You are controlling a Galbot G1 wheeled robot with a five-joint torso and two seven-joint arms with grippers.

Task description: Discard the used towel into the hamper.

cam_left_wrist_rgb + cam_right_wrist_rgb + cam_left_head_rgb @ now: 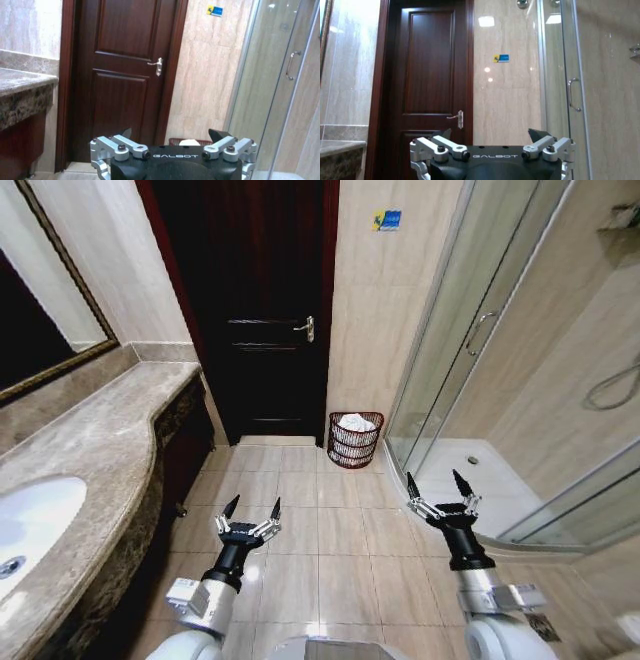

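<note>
The hamper (354,439), a small round reddish-brown open-weave basket, stands on the tiled floor between the dark door and the shower glass. A white towel (356,423) lies bunched inside it, level with the rim. In the left wrist view the hamper's rim (175,141) and the white towel (189,142) peek over the gripper body. My left gripper (251,510) is held high above the floor, open and with nothing in it, well short of the hamper. My right gripper (439,484) is open too, near the shower's curved threshold.
A marble vanity counter (90,450) with a white sink (30,525) runs along the left. The dark wooden door (255,310) is closed ahead. The glass shower enclosure (500,340) fills the right. Tiled floor (320,520) lies open between my arms and the hamper.
</note>
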